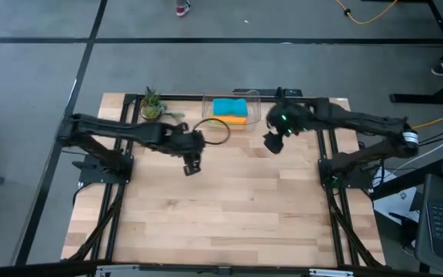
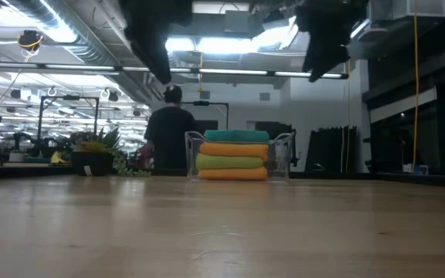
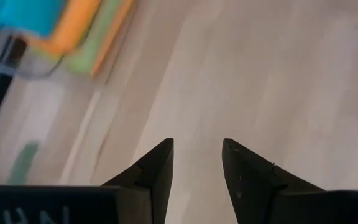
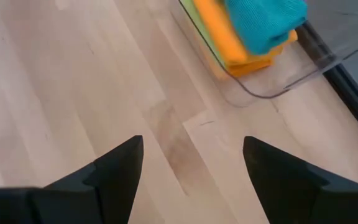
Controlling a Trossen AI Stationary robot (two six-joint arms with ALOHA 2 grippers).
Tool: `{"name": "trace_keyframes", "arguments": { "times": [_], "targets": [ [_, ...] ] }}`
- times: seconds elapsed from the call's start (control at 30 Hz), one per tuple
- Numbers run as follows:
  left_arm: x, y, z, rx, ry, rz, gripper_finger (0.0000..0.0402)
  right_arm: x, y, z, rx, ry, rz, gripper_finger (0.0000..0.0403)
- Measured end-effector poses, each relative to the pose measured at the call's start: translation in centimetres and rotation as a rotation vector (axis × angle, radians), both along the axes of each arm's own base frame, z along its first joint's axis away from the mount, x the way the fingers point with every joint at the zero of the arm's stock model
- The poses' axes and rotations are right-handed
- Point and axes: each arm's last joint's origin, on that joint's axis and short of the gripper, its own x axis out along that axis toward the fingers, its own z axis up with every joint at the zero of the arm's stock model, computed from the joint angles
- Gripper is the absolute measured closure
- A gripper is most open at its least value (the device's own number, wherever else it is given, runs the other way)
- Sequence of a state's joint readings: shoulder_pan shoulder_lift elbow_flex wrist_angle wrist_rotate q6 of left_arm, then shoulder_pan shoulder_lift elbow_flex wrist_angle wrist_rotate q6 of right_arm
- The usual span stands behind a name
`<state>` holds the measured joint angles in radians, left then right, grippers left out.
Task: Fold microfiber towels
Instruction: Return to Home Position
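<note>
High view, left to right: a potted plant (image 1: 151, 104) stands at the far left corner of the tabletop (image 1: 221, 223). The left tool (image 1: 191, 165) hangs over bare wood left of centre. It carries nothing, and the left wrist view shows its fingers (image 3: 154, 167) a little apart.

A dark loop (image 1: 214, 131) lies between that arm and the clear bin (image 1: 257, 97). I cannot tell whether it is a cable belonging to the arm.

The bin sits at the far edge, centre, with the microfiber towels (image 1: 230, 108) folded and stacked inside. The low view reads them as teal on top, then orange, lime green and orange.

The right tool (image 1: 273, 143) hovers just beside the bin's right front corner, fingers (image 4: 114, 171) wide apart and empty.

Risks, my judgement:
- The right tool is close enough that a sideways swing could clip the bin wall and shove the stack.
- If the loop is attached to the left arm, it could drag against the bin.

Not readable:
- From above, the teal towel hides most of the three below it.
- The low view cuts both arms off at its top edge, so I get no height over the tabletop.
- A person (image 2: 168, 131) stands behind the bin, partly hidden by it.
</note>
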<state>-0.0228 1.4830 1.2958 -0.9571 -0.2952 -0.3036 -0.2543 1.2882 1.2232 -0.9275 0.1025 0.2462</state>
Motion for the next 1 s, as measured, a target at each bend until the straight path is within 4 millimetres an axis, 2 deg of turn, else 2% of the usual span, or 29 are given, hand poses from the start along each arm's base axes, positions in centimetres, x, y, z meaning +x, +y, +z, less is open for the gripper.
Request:
{"name": "trace_keyframes", "arguments": {
  "times": [0.17, 0.27, 0.33, 0.47, 0.63, 0.8, 1.0],
  "targets": [
    [-4.3, 0.5, -0.1, 0.025, -0.402, -0.095, 0.027, -2.8, 2.9, -1.6, -0.028, -0.176, 0.021, 0.0124],
    [-6.5, 1.2, -1.5, 0.029, -0.646, -0.202, 0.027, -4.0, 4.2, -3.4, -0.012, -0.268, 0.064, 0.0124],
    [-8.1, 1.6, -2.5, 0.045, -0.764, -0.211, 0.027, -4.7, 4.6, -4.4, -0.014, -0.317, 0.083, 0.0124],
    [-11.2, 2.3, -4.9, 0.041, -0.858, -0.128, 0.027, -5.9, 5.1, -6.4, 0.005, -0.341, 0.078, 0.0124],
    [-13.8, 2.2, -7.1, 0.021, -0.96, -0.065, 0.027, -6.6, 5.2, -7.6, 0.024, -0.381, 0.06, 0.0124],
    [-15.4, 1.8, -8.8, 0.02, -1.024, -0.048, 0.027, -6.8, 5.2, -9.0, 0.011, -0.431, 0.066, 0.0124],
    [-16.5, 1.2, -9.6, 0.047, -1.062, -0.088, 0.027, -6.8, 5.2, -9.9, 0.007, -0.44, 0.07, 0.0124]
  ]
}}
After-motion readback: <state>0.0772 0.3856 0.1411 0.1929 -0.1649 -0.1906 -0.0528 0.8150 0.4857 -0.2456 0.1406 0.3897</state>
